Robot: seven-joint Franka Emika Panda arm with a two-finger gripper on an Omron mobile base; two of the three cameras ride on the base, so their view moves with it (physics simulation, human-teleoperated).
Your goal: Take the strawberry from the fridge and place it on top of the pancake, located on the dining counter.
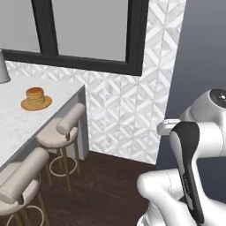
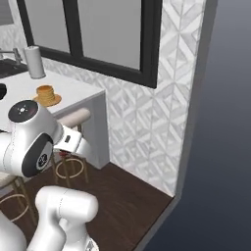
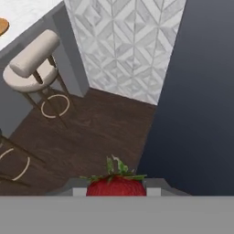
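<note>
In the hand view my gripper [image 3: 116, 188] is shut on the strawberry [image 3: 116, 184], a red fruit with green leaves held between the two fingertips at the bottom of the picture. The hand hangs above dark wood floor beside the dark grey empty backdrop past the end of the wall and floor. The pancake [image 1: 35, 98] is an orange-brown stack on the white marble dining counter [image 1: 13, 128], far to the left of the arm. From the other side, the pancake [image 2: 46, 95] lies on the dining counter [image 2: 78, 95].
Padded beige stools [image 1: 62, 130] [image 1: 20, 181] line the counter's edge, and one stool [image 3: 32, 64] stands to the left of the hand. A tiled wall [image 1: 123, 106] with a black-framed window closes the back. A paper towel roll [image 2: 34, 61] stands behind the pancake.
</note>
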